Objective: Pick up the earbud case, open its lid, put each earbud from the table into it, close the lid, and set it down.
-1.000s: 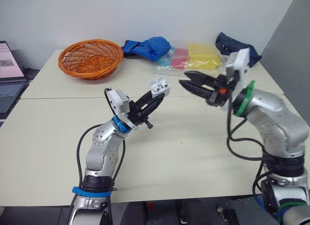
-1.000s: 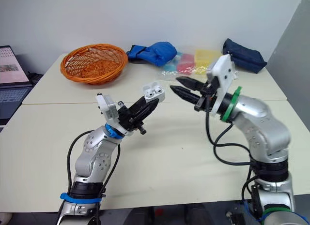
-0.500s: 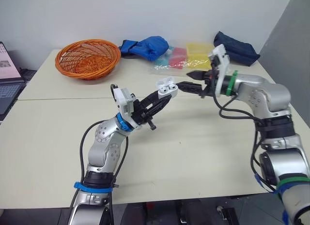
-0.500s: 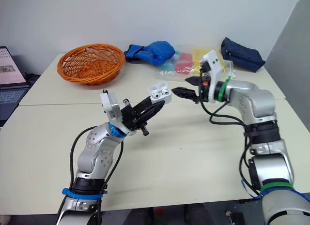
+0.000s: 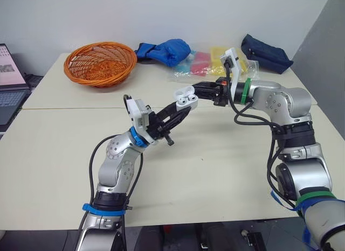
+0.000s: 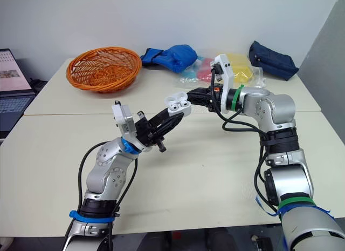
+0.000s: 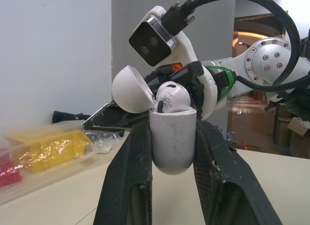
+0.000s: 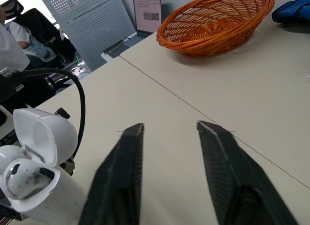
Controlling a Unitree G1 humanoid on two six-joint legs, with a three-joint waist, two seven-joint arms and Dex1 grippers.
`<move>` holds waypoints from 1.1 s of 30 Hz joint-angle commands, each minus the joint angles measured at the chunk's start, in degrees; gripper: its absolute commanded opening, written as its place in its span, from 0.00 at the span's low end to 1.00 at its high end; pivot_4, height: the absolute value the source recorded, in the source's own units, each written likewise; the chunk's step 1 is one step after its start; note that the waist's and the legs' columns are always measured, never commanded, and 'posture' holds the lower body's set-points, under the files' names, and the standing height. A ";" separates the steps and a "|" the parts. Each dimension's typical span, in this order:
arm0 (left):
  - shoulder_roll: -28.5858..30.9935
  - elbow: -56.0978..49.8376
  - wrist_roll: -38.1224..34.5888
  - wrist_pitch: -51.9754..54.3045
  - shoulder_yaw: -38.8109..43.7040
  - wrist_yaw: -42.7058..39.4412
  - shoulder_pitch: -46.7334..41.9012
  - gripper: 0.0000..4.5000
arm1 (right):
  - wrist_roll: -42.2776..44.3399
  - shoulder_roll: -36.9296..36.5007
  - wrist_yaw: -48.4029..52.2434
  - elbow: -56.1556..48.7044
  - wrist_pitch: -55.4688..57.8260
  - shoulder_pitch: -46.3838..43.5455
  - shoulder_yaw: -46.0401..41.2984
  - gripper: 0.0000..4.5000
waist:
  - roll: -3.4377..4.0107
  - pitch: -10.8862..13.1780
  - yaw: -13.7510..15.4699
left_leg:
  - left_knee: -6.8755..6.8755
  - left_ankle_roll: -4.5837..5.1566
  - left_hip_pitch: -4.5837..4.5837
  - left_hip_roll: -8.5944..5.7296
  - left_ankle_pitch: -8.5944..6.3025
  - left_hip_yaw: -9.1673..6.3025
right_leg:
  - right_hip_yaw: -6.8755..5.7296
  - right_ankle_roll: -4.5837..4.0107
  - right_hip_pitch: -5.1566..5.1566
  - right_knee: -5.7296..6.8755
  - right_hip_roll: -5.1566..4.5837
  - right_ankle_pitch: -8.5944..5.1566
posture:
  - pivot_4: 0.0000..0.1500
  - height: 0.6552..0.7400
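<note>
The white earbud case [image 5: 185, 95] is pinched above the table [image 5: 215, 170] by the left gripper [image 5: 181, 104], lid [image 7: 130, 89] flipped open (a smudged earbud [image 7: 170, 95] is seen inside). The right gripper [image 8: 170, 129] is spread open beside it.

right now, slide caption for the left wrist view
Left hand holding the open white plastic earbud case, a white earbud seated inside

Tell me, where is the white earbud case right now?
The earbud case, lid open, is held above the table in the left gripper, with the open right gripper close on its right.
</note>
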 commanded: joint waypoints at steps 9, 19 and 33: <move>-0.84 -1.01 -0.72 -1.35 0.00 -0.88 -0.42 0.17 | 2.93 -0.86 2.14 -6.80 3.10 -1.08 -0.88 0.01 | 0.00 0.00 0.00 | 0.00 0.00 0.00 0.00 0.00 0.00 | 0.00 0.00 0.00 0.00 0.00 0.00 | 1.00 1.00; -1.37 1.42 -0.21 -2.58 0.32 -1.72 -1.61 0.17 | 8.13 -3.18 1.66 -17.02 10.45 -0.02 -2.16 0.01 | 0.00 0.00 0.00 | 0.02 0.00 0.01 0.00 0.00 -0.01 | 0.00 0.00 0.00 0.03 0.00 0.00 | 1.00 1.00; -1.63 1.84 -0.07 -2.65 0.33 -1.29 -2.00 0.17 | -1.46 -6.26 -0.06 -26.17 -7.11 4.01 1.94 0.01 | 0.00 0.00 -0.01 | 0.04 0.00 0.01 0.00 0.00 -0.01 | 0.00 0.06 0.00 0.04 0.01 -0.03 | 1.00 1.00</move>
